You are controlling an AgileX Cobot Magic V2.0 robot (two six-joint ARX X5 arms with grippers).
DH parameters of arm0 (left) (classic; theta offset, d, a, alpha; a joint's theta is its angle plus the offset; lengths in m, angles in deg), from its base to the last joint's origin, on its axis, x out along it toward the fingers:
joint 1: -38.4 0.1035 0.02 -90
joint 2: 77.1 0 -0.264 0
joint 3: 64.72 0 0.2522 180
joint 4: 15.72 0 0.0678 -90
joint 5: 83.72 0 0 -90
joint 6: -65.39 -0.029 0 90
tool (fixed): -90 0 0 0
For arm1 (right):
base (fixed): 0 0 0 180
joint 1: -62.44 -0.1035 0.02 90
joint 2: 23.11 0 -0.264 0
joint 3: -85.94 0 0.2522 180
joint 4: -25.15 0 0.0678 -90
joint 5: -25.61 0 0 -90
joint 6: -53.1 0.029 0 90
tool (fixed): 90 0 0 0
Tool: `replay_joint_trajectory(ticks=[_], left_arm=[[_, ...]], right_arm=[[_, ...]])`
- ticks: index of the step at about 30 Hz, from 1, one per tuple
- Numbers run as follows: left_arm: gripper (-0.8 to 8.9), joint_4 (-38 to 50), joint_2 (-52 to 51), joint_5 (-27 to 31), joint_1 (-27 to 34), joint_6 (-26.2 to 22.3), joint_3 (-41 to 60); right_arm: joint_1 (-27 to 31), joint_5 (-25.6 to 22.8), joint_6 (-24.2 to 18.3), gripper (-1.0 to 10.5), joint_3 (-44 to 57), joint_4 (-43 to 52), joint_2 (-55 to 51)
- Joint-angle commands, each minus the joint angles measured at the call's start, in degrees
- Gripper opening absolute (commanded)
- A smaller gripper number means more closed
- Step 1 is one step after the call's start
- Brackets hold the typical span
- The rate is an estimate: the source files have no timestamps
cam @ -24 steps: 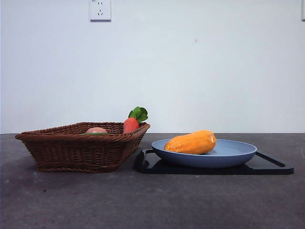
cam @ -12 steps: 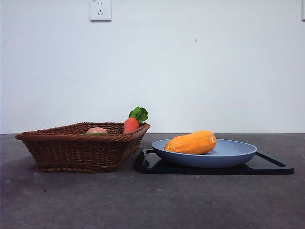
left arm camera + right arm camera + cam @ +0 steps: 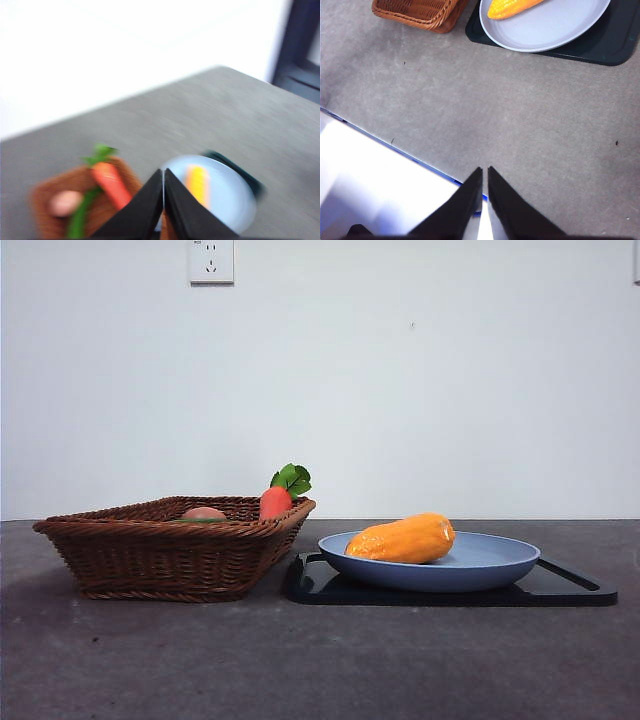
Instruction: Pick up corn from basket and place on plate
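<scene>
The orange-yellow corn (image 3: 402,539) lies on its side in the light-blue plate (image 3: 500,565), right of the brown wicker basket (image 3: 150,555). In the left wrist view the corn (image 3: 198,184) on the plate (image 3: 232,200) and the basket (image 3: 42,200) appear blurred and far below my left gripper (image 3: 163,172), which is shut and holds nothing. My right gripper (image 3: 484,171) is shut and empty over the table's near edge, with the corn (image 3: 510,7), plate (image 3: 555,30) and basket (image 3: 420,12) well ahead of it. Neither arm shows in the front view.
A red-orange carrot (image 3: 275,500) with green leaves and a pinkish-tan piece (image 3: 203,513) lie in the basket. The plate rests on a flat black tray (image 3: 560,588). The table's blue-lined near edge (image 3: 395,150) shows in the right wrist view.
</scene>
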Motion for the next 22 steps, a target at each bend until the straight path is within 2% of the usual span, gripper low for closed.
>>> replay_joint_trajectory(ticks=[1, 4, 9, 22], left_arm=[[0.03, 8.2, -7.1, 0.0, 5.9, -0.5, 8.9], [0.03, 14.7, -15.8, 0.0, 11.5, -0.5, 18.3], [0.03, 18.4, -27.6, 0.2, 16.2, -0.5, 30.8], [0.03, 18.3, -43.8, 8.4, 17.3, 1.6, 51.8]], right_arm=[[-0.3, 0.0, 0.6, 0.0, -0.3, 0.5, 0.1], [-0.3, 0.0, 0.6, 0.0, -0.3, 0.5, 0.1], [-0.3, 0.0, 0.5, 0.0, -0.3, 0.5, 0.1], [-0.3, 0.0, 0.5, 0.0, -0.3, 0.5, 0.1]])
